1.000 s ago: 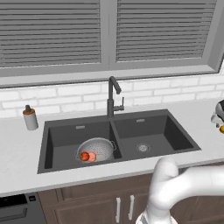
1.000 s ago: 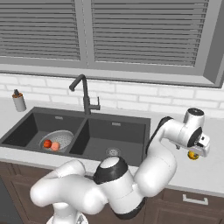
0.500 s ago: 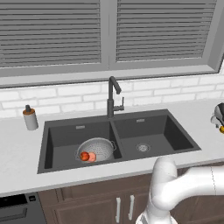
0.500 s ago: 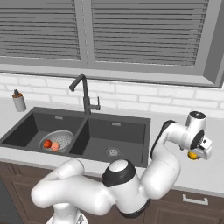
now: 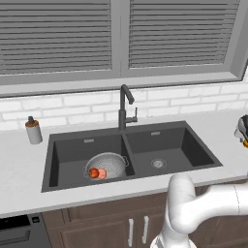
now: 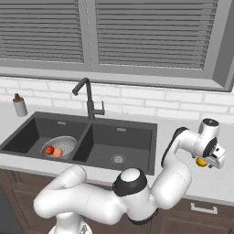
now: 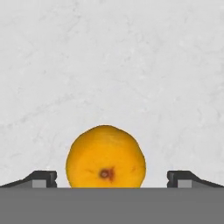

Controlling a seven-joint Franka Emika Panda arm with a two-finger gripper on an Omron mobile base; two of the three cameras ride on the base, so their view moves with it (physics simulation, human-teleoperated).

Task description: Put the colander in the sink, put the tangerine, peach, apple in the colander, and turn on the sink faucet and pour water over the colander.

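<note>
The tangerine (image 7: pixel 106 159) lies on the pale counter, between the two fingertips (image 7: pixel 41 179) of my open gripper (image 7: pixel 112 180), which do not touch it. In the right base view my gripper (image 6: pixel 204 160) hangs over the tangerine (image 6: pixel 201 162) on the counter right of the sink (image 6: pixel 153 137). My gripper (image 5: pixel 243 135) stands at the far right edge of the left base view. The colander (image 5: pixel 112 164) sits in the sink's (image 5: pixel 51 164) left basin. It holds the red apple (image 5: pixel 93 172) and the peach (image 5: pixel 101 174). The black faucet (image 5: pixel 124 109) rises behind the divider, its spout aimed toward the front.
A grey soap dispenser (image 5: pixel 33 131) stands on the counter left of the sink. A white brick wall and a shuttered window run along the back. Dark cabinet doors (image 5: pixel 135 227) sit below the counter's front edge.
My hand has sunk a little lower over the tangerine on the right counter. The jaws stay wide, and the fruit in the colander has not moved.
</note>
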